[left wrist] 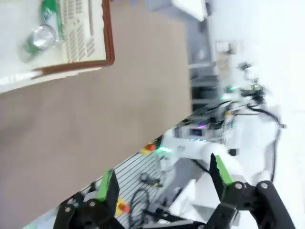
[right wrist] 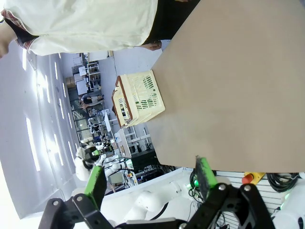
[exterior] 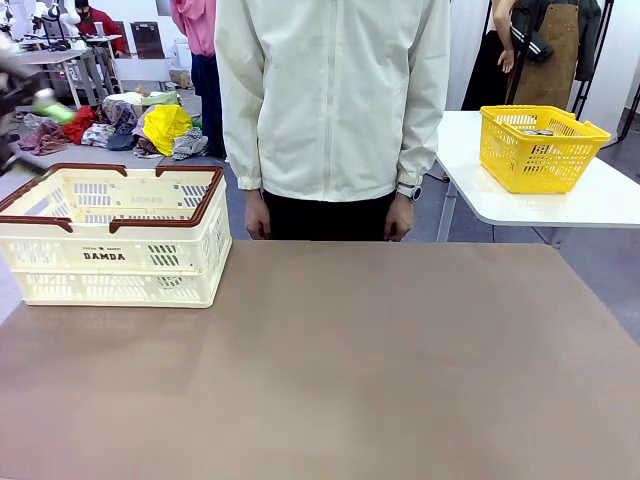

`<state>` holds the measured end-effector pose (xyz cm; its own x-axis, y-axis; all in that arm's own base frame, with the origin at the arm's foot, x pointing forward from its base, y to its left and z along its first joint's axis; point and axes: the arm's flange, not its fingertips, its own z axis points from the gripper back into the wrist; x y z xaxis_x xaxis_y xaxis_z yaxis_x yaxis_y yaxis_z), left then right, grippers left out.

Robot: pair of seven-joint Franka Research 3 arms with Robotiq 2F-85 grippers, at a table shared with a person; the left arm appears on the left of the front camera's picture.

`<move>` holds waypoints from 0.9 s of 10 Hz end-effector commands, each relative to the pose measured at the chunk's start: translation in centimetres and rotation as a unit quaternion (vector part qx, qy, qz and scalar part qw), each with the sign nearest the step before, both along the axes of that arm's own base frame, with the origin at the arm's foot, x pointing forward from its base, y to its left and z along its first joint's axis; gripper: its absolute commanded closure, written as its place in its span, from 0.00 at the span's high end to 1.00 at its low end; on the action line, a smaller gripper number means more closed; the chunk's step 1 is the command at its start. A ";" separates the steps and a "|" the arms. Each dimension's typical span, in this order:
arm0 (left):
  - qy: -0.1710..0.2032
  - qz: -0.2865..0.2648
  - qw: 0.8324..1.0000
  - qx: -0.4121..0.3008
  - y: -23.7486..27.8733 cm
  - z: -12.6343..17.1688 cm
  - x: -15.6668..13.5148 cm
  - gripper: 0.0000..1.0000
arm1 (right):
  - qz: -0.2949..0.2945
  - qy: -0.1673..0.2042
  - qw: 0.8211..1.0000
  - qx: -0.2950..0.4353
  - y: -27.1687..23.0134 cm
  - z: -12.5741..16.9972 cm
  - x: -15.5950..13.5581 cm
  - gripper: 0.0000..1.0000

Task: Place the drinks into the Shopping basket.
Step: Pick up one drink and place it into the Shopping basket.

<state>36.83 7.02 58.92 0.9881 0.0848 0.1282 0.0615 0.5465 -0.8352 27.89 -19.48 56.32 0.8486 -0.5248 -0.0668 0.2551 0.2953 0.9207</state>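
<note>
The cream Shopping basket with a dark brown rim stands on the table's far left. In the left wrist view I look down into one corner of the basket; a green drink can with a silver top is inside, and a second green can lies beside it. My left gripper is open and holds nothing, well off the basket; in the front view it is a blur at the left edge above the basket. My right gripper is open and holds nothing, far from the basket.
A person in a pale jacket stands at the far side of the brown table, hands hanging down. A yellow basket sits on a separate white table at the back right.
</note>
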 end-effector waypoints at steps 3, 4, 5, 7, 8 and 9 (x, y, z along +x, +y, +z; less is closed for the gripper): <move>0.011 0.078 0.977 -0.200 10.0 -9.1 -4.7 1.00 | -0.002 0.002 1.000 0.005 -0.1 0.6 0.1 1.00; 0.006 0.080 0.968 -0.238 12.1 -10.6 -4.5 1.00 | -0.002 0.002 1.000 0.005 -0.1 0.6 0.1 1.00; 0.017 0.077 0.970 -0.231 12.4 -11.2 -3.0 1.00 | -0.002 0.002 1.000 0.005 -0.1 0.6 0.1 1.00; 0.019 0.097 0.970 -0.222 12.3 -11.7 -5.9 1.00 | -0.002 0.002 1.000 0.005 -0.1 0.6 0.1 1.00; 0.019 0.097 0.970 -0.222 12.3 -11.7 -5.9 1.00 | -0.002 0.002 1.000 0.005 -0.1 0.6 0.1 1.00; 0.019 0.097 0.970 -0.222 12.3 -11.7 -5.9 1.00 | -0.002 0.002 1.000 0.005 -0.1 0.6 0.1 1.00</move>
<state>32.27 19.48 47.11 0.9525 0.3040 -0.0158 -0.0615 0.1415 -0.9880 27.87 -19.50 56.37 0.8484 -0.5252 -0.0658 0.2545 0.2957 0.9208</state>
